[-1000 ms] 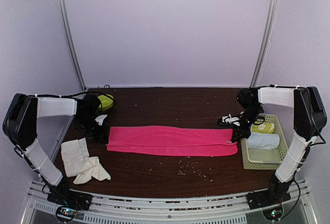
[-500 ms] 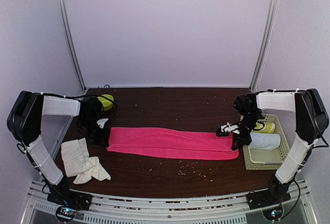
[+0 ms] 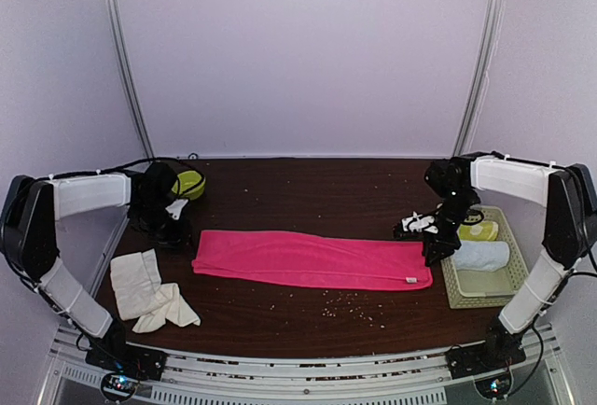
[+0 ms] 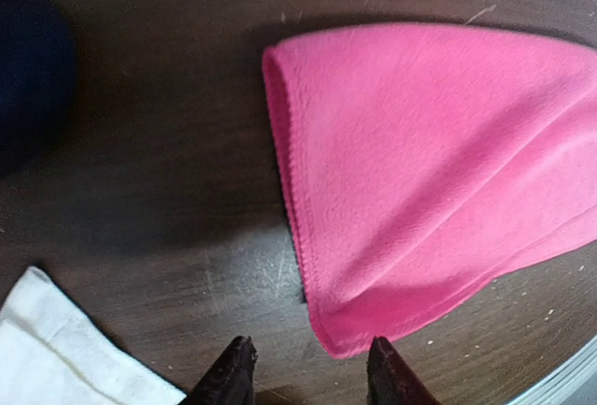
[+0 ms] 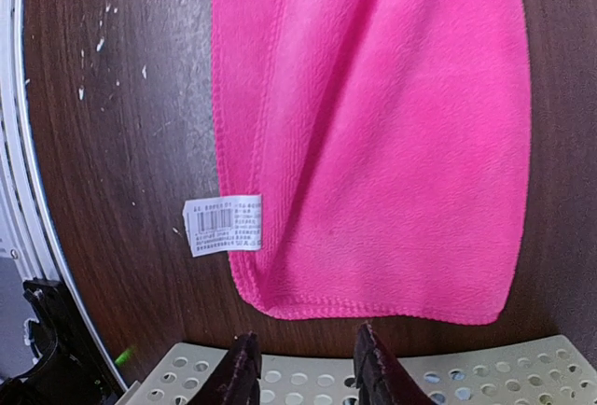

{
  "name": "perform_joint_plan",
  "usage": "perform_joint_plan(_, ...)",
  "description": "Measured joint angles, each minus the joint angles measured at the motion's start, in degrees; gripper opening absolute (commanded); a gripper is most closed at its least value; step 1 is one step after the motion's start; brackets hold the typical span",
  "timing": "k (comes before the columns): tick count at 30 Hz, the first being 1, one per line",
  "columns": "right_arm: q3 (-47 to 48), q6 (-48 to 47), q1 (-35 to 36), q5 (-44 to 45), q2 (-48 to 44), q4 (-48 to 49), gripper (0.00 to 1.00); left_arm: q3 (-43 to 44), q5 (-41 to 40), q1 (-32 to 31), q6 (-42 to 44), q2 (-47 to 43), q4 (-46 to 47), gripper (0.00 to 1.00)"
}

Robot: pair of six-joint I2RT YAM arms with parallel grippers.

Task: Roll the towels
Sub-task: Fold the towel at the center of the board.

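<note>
The cream towel (image 3: 149, 290) lies crumpled at the near left; the pink towel (image 3: 308, 258) lies flat, folded lengthwise, mid-table; the left gripper (image 4: 308, 382) hangs just off its left end, jaws apart and empty; the right gripper (image 5: 303, 372) likewise off its right end, above the basket (image 3: 476, 299) edge.

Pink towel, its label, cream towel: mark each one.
pink towel (image 3: 312, 258), top external view, middle of the cloth
label (image 5: 222, 224), right wrist view, centre of the white tag
cream towel (image 3: 140, 284), top external view, crumpled middle

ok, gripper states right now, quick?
Left gripper: open, holding nothing.
Right gripper: open, holding nothing.
</note>
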Motion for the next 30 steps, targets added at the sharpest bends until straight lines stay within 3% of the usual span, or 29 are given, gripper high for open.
perform_joint_plan(7,-0.6,3.4,0.5,-1.5,-0.3,3.6,0.29,6.6,1.5,-0.5,0.1,-2.7,1.2,0.38)
perform_joint_plan(17,-8.8,7.7,4.7,1.9,-0.4,9.3,0.33,10.8,3.7,-8.5,0.3,8.3,4.5,0.25)
perform_joint_plan(23,-10.4,9.9,6.4,3.7,-3.6,12.3,0.34,11.0,4.0,-14.9,3.4,10.1,6.4,0.37)
perform_joint_plan(30,-12.5,10.6,8.1,4.7,-5.9,14.8,0.34,10.5,-2.3,-32.8,13.0,6.8,16.7,0.43)
